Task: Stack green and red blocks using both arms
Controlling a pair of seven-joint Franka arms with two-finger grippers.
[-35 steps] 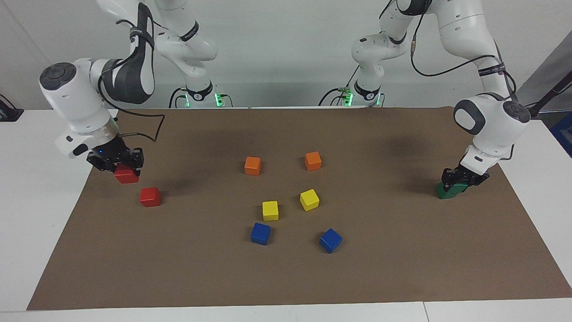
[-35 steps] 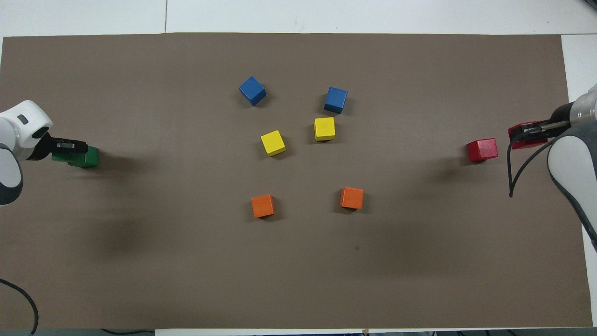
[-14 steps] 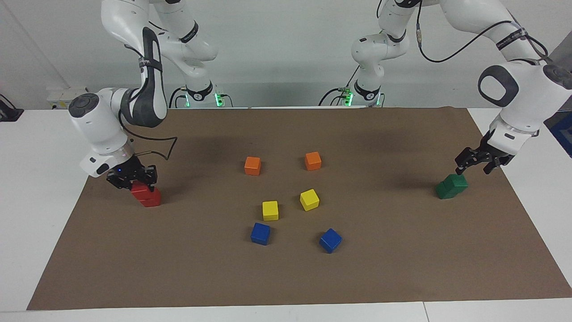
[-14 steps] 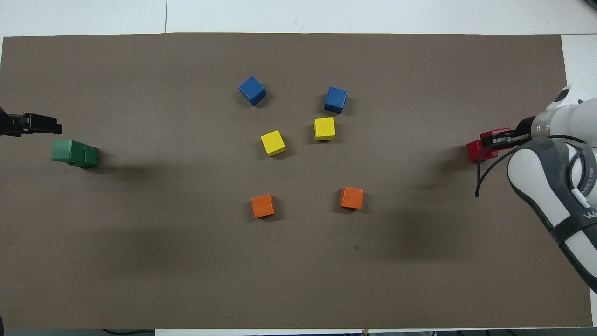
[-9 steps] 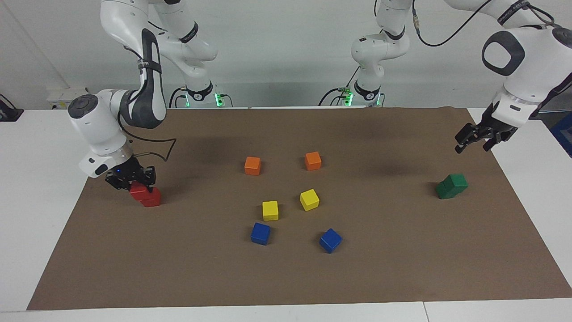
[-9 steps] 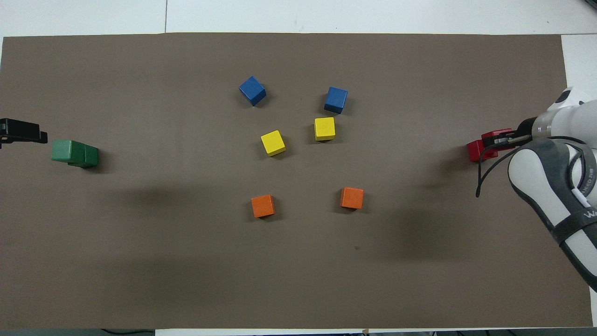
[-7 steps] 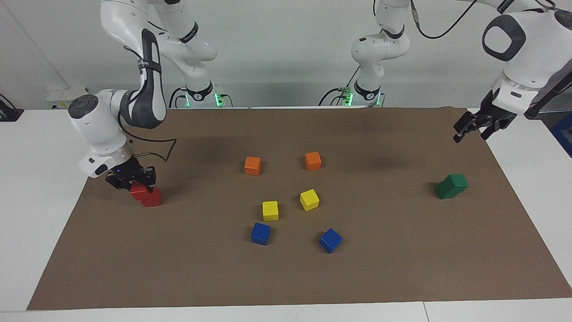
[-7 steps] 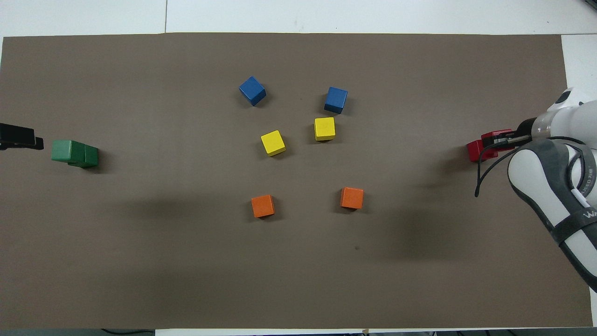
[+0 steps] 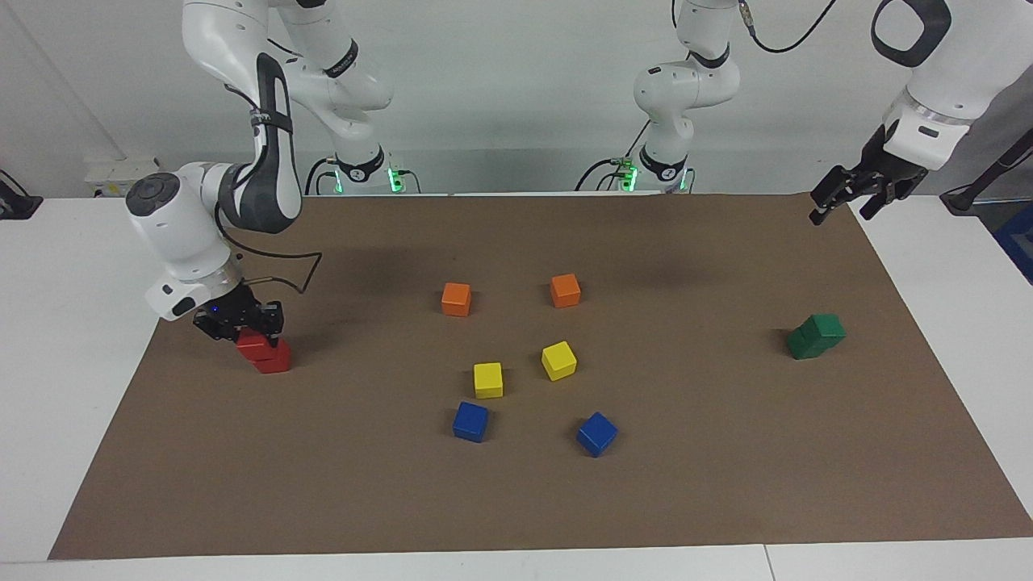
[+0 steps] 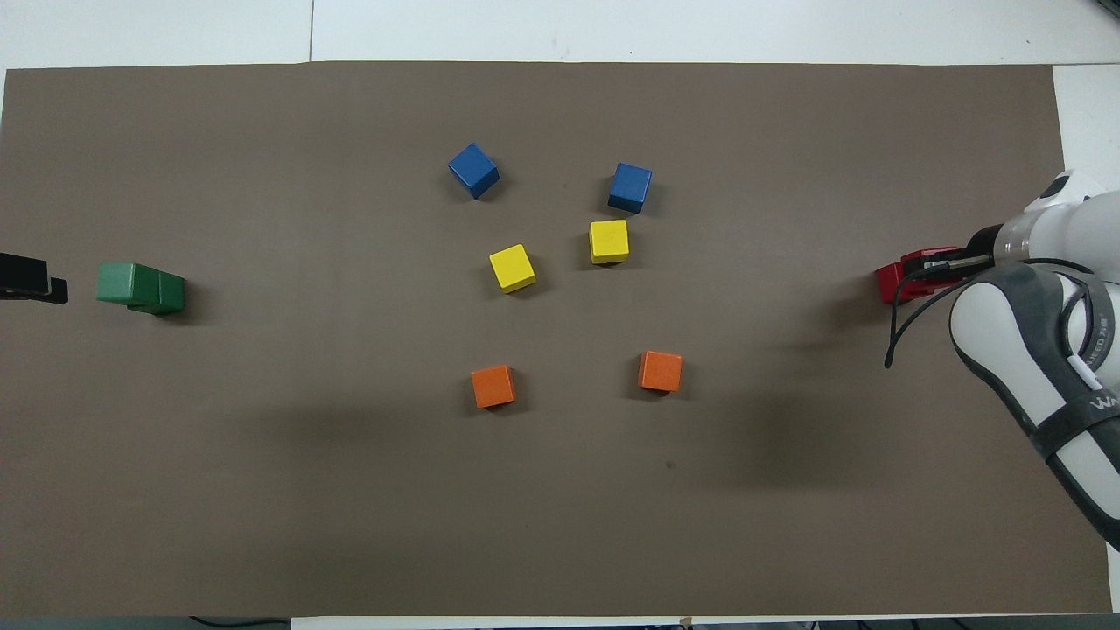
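On the brown mat (image 9: 516, 500), the right gripper (image 9: 242, 329) clamps the top red block (image 9: 252, 345), which sits a little askew on the bottom red block (image 9: 273, 360) at the right arm's end; at the left arm's end the green stack (image 9: 815, 336) stands free; the left gripper (image 9: 847, 198) hangs high over the mat near it, jaws wide and empty.

facing: high, across table (image 9: 48, 339), toward robots | overhead: steeply down from robots' end | shared: whole mat (image 10: 350, 490)
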